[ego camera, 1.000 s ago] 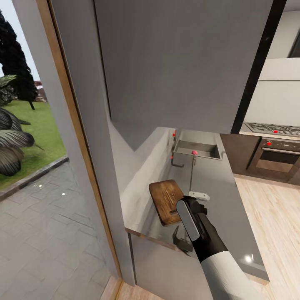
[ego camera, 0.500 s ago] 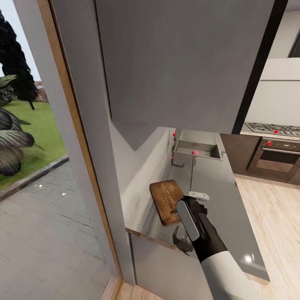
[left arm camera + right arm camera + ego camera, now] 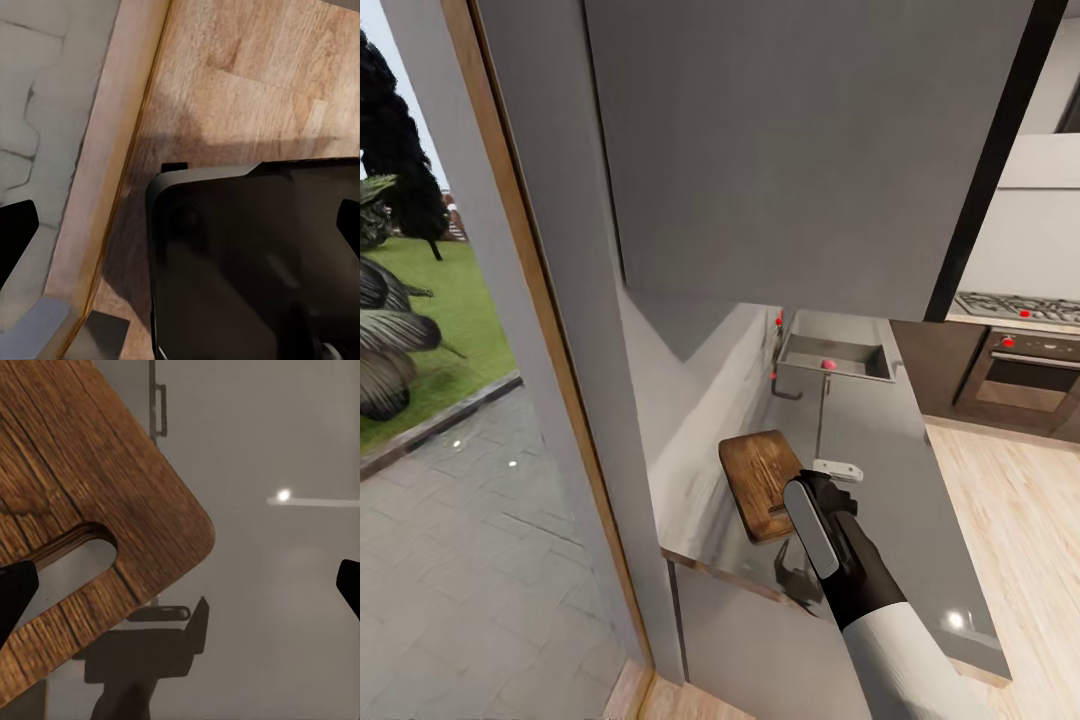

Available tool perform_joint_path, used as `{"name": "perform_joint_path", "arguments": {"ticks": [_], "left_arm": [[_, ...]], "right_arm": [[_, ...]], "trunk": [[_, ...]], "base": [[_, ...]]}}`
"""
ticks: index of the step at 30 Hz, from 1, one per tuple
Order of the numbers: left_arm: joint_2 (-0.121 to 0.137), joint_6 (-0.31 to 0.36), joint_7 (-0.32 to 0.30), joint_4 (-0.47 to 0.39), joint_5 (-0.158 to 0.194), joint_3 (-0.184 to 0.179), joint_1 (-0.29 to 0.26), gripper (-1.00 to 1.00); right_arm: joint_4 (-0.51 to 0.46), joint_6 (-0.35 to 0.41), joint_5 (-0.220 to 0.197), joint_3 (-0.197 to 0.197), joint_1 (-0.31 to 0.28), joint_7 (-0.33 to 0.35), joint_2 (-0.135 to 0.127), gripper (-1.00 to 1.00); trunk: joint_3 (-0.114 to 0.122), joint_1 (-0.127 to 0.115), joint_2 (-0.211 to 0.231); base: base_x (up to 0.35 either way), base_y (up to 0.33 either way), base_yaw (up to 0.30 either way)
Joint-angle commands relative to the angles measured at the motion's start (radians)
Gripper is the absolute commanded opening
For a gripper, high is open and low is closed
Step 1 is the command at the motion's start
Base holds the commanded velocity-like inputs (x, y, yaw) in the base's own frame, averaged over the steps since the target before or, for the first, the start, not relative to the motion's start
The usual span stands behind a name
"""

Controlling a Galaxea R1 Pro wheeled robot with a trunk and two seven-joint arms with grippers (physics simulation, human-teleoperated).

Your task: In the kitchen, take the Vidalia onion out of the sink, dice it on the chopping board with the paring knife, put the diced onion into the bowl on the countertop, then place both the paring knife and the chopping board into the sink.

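Observation:
The dark brown chopping board (image 3: 760, 483) lies on the grey countertop (image 3: 880, 500) near its front end, slot handle toward me. My right gripper (image 3: 820, 512) hovers just right of the board's handle end. In the right wrist view its fingers (image 3: 15, 592) stand wide apart, open and empty, over the slotted corner of the board (image 3: 97, 502). A white knife handle (image 3: 840, 467) peeks out behind the gripper. Farther along is the steel sink (image 3: 838, 350) with a small pinkish round thing (image 3: 826, 365) in it. My left gripper (image 3: 180, 232) hangs open over the floor. The paring knife's blade is hidden.
A tall grey wall panel (image 3: 800, 150) hangs close over the counter. A wood-framed doorway (image 3: 530, 300) to a paved yard is at the left. An oven and hob (image 3: 1020, 350) stand at the far right, with light wood floor (image 3: 1010, 520) beside the counter. My dark base (image 3: 255, 262) is below.
The whole head view has shifted very slightly. The right arm, board and knife handle keep their places.

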Motion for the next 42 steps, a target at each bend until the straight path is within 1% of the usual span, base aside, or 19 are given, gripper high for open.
{"name": "perform_joint_path", "arguments": {"ticks": [1, 4, 10, 26, 32, 42], "left_arm": [[0.001, -0.002, 0.001, -0.001, 0.002, -0.009, 0.0, 1.0], [0.001, -0.002, 0.001, -0.001, 0.002, -0.021, 0.0, 1.0], [0.001, -0.002, 0.001, -0.001, 0.002, -0.029, 0.0, 1.0], [0.001, -0.002, 0.001, -0.001, 0.003, -0.03, 0.0, 1.0], [0.001, -0.002, 0.001, -0.001, 0.003, -0.03, 0.0, 1.0], [0.001, -0.002, 0.001, -0.001, 0.003, -0.03, 0.0, 1.0]], "right_arm": [[-0.001, 0.004, -0.008, 0.001, -0.001, -0.01, 0.0, 1.0], [-0.001, 0.004, -0.008, 0.001, -0.001, -0.01, 0.0, 1.0], [-0.001, 0.004, -0.008, 0.001, -0.001, -0.01, 0.0, 1.0], [0.001, 0.004, -0.008, 0.001, -0.001, -0.01, 0.0, 1.0], [0.005, 0.004, -0.008, 0.001, -0.001, -0.01, 0.0, 1.0], [0.016, 0.003, -0.008, 0.001, -0.001, -0.01, 0.0, 1.0]], "trunk": [[-0.003, 0.001, -0.002], [-0.005, 0.001, -0.002], [-0.011, 0.001, -0.002], [-0.024, 0.001, -0.002], [-0.029, 0.001, -0.002], [-0.037, 0.001, -0.002]], "base": [[0.011, 0.0, 0.0], [0.008, 0.006, 0.0], [0.028, 0.043, 0.0], [0.002, 0.004, 0.0], [0.0, 0.108, 0.0], [0.0, 0.011, 0.0]]}}
